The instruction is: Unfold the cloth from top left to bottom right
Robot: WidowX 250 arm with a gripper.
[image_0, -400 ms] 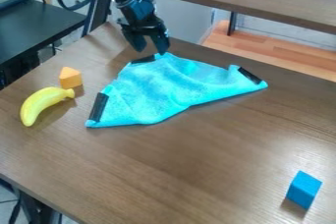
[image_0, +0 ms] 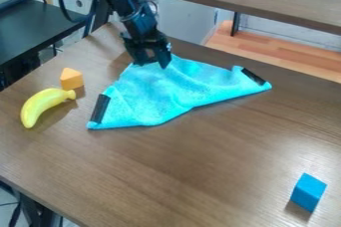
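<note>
I have my gripper [image_0: 152, 62] at the far corner of the cloth [image_0: 163, 91], with my fingers [image_0: 164, 60] spread apart, one to each side of that corner, and nothing visibly pinched between them. The cloth lies at the far middle of the table [image_0: 200, 171], folded into a rough triangle, its long edge facing the near side and soft ripples running across it. One black strip [image_0: 100, 108] marks its left corner, another black strip [image_0: 253, 76] its right one. I judge the unfolding not begun, and the far corner is where I should take hold: low down, closing on the upper layer alone, then lifting and carrying it towards the near right. It should weigh next to nothing and be limp, with a fuzzy face that gives me good grip and no risk of breaking. The trouble would be pinching both layers, which would drag the whole cloth along instead of opening it. The banana [image_0: 43, 105] and orange block [image_0: 71, 78] sit off to the left, the blue block [image_0: 308, 192] at the near right, well apart from it
</note>
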